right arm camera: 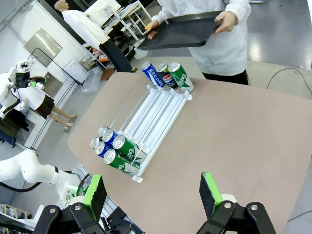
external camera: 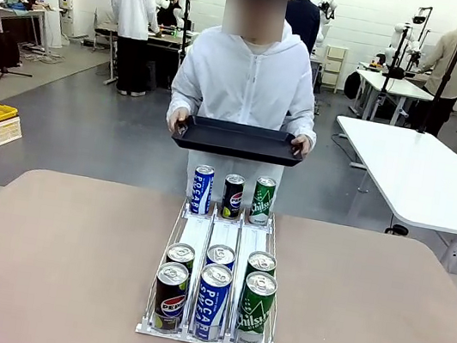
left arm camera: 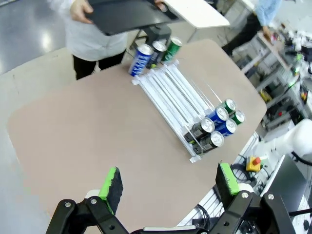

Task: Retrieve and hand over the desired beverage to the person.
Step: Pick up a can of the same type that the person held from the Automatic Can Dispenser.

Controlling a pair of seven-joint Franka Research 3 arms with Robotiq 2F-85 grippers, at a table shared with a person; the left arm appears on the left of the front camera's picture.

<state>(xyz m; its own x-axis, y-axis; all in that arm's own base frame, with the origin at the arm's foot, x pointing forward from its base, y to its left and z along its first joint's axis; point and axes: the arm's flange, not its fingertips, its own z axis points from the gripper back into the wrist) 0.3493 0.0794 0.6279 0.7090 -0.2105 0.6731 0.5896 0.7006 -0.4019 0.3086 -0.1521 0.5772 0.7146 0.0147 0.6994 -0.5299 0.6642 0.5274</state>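
Bench: brown top in an open workshop, with one rack running along its middle.
Left end effector: released, pads wide apart with nothing between them. I hold it high over my side of the bench, well apart from the cans.
Right end effector: released likewise, empty and high.
Near cans: two upright rows of three at my end of the rack. The front row is a dark can, a blue can and a green can, each just beside the next.
Rack: white, three lanes, bare in the middle.
Far cans: blue, dark and green, upright at the far end.
Tray: black, held in both hands.
Person: stands beyond the far edge.
Step in hand: the outset, in my judgement, as no can has been taken. I cannot tell which drink is wanted.
Next move calls for: the choice to be made known, then a straight descent onto one front can without disturbing its neighbours, a firm grasp, and a carry across to the tray.
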